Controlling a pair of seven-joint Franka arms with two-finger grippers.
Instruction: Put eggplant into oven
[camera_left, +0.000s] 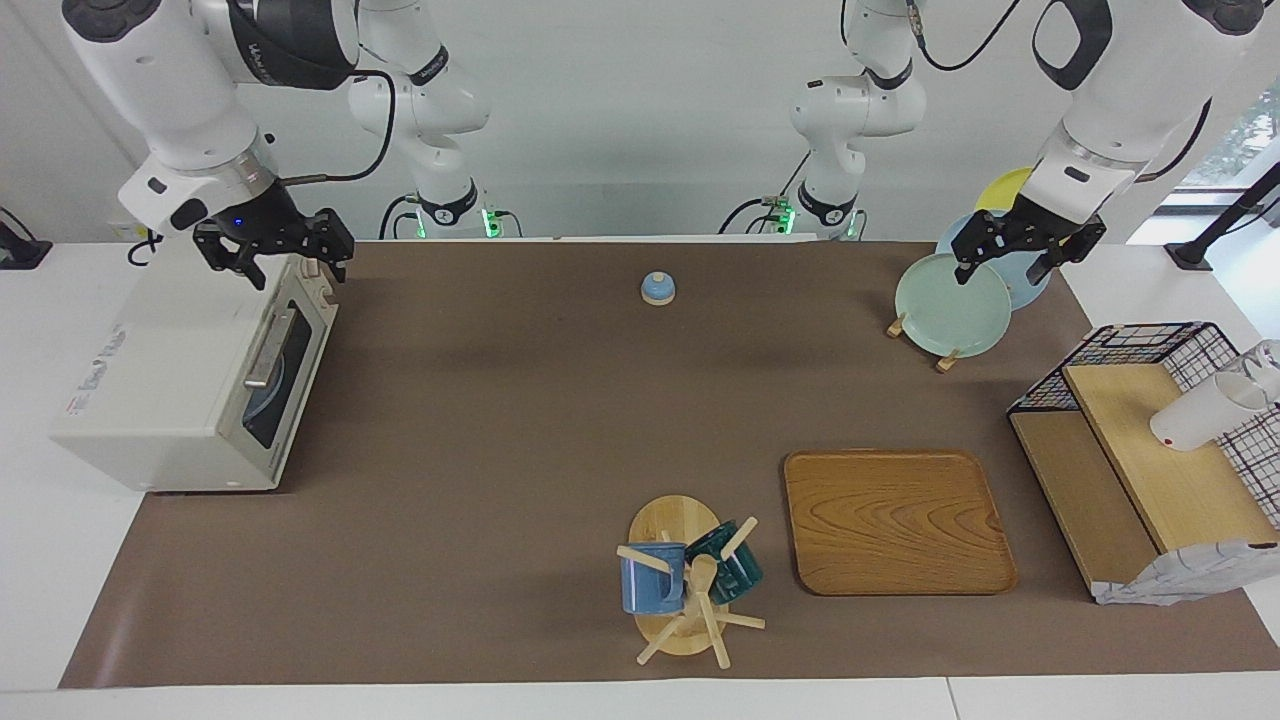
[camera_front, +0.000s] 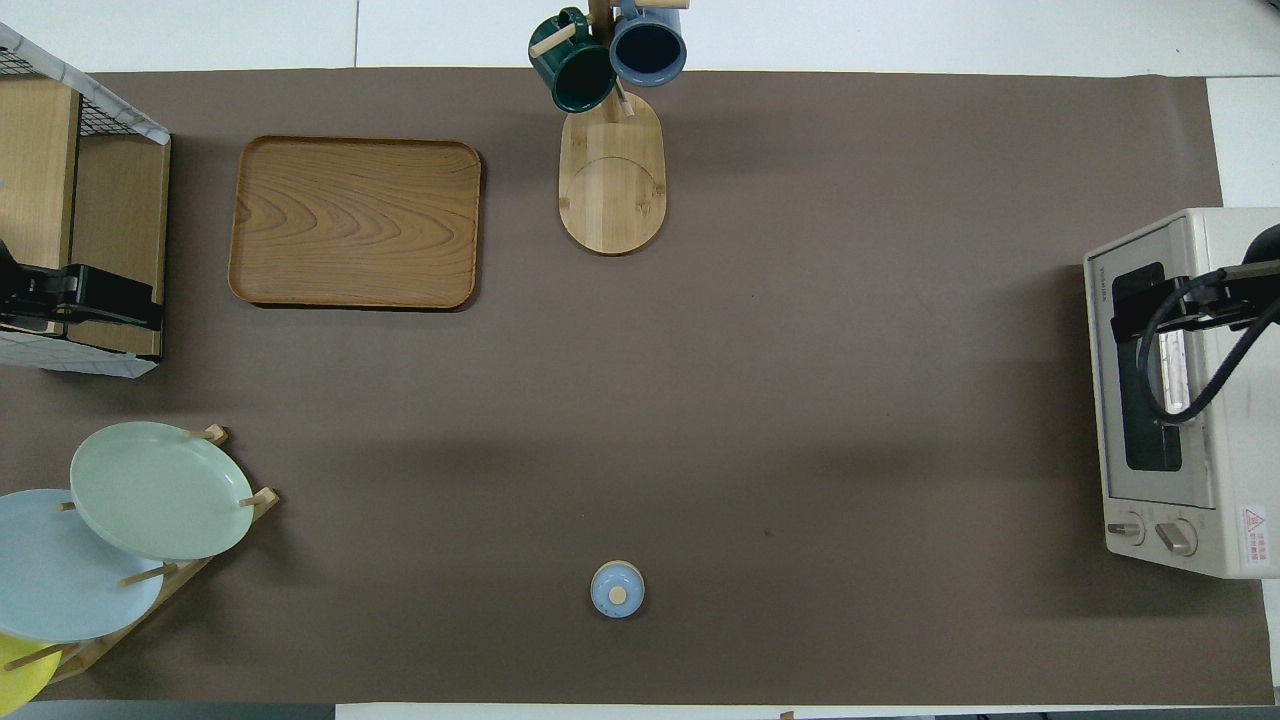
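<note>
The off-white oven (camera_left: 180, 400) stands at the right arm's end of the table with its dark glass door shut; it also shows in the overhead view (camera_front: 1200, 520). No eggplant shows in either view. My right gripper (camera_left: 275, 265) hangs open and empty just above the oven's top front edge, over the door in the overhead view (camera_front: 1135, 312). My left gripper (camera_left: 1000, 268) is open and empty in the air near the wire shelf at the left arm's end; in the overhead view it (camera_front: 100, 300) shows by the wire shelf.
A wooden tray (camera_left: 895, 520) and a mug tree (camera_left: 690, 580) with two mugs lie far from the robots. A small blue lidded knob (camera_left: 657, 288) sits near them. A plate rack (camera_left: 950, 305) and a wire shelf (camera_left: 1150, 450) with a white cup stand at the left arm's end.
</note>
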